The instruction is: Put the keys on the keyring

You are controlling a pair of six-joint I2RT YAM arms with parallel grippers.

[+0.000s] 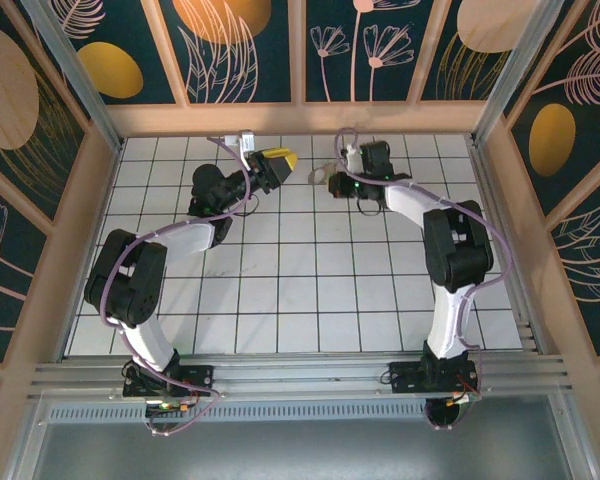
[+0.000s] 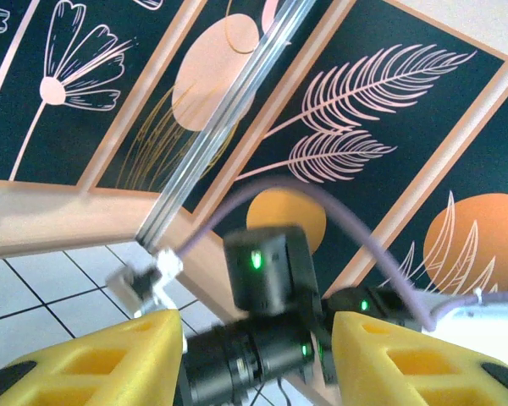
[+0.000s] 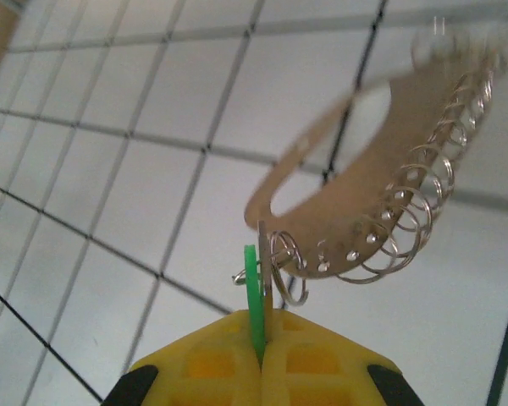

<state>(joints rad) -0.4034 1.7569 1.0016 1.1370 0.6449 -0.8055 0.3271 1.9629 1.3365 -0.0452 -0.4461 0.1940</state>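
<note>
Aloft, the right tool [image 3: 264, 337] pinches the key [image 3: 251, 288] at the keyring [image 3: 381, 211] edge; the left tool [image 2: 254, 330] stands spread.

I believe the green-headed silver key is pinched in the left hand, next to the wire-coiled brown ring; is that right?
Not quite: it is the right hand that pinches the green-headed silver key, next to the wire-coiled brown ring, as the right wrist view shows.

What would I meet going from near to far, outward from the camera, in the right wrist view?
right gripper, shut → green key, clamped edge-on between its fingers → keyring, a tan loop edged with wire coils → white tiled table
</note>
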